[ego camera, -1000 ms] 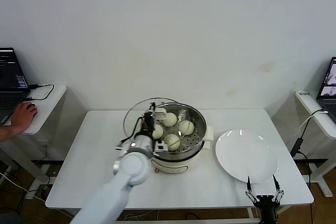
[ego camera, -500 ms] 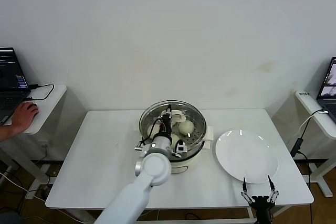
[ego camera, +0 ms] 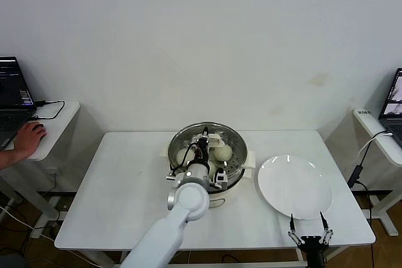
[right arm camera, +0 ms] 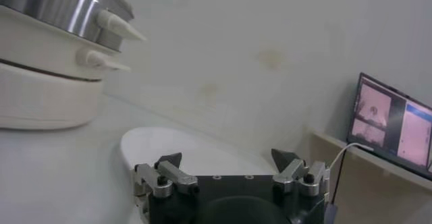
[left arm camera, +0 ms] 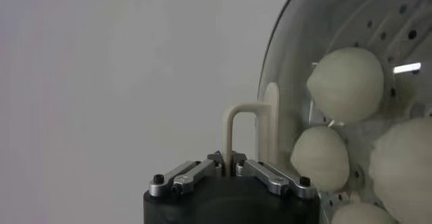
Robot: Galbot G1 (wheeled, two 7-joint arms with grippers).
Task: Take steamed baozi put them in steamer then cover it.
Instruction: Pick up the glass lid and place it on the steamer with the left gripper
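The steamer (ego camera: pixel 217 171) is seen at the middle of the white table (ego camera: pixel 113 186) in the head view, with the flat white plate (ego camera: pixel 294 186) just beside it on the robot's right, apart from its base. The glass cover (ego camera: pixel 207 144) lies over the steamer's pot, and the left gripper (ego camera: pixel 205 137) is closed on the cover's cream-white handle (left arm camera: pixel 246 134). Much of the pot is hidden in that view by the left arm and wrist, which stand in front of it; only parts of the steamed baozi (ego camera: pixel 222 152) are made out beneath the glass.

More is shown in the left wrist view: the handle is pinched between the closed fingers, and four baozi (left arm camera: pixel 345 85) are seen through the glass on the perforated tray.

The right gripper (ego camera: pixel 308 238) is held low at the table's near edge, just beyond the plate from the steamer, its fingers spread wide with nothing between them. In the right wrist view the steamer's base and side handle (right arm camera: pixel 118 26) are seen beyond the plate, and a laptop (right arm camera: pixel 395 125) on a side desk (right arm camera: pixel 351 154) is seen farther off.

A second laptop (ego camera: pixel 12 101) and a person's hand (ego camera: pixel 25 139) are seen on a side desk far from the steamer on the robot's left.
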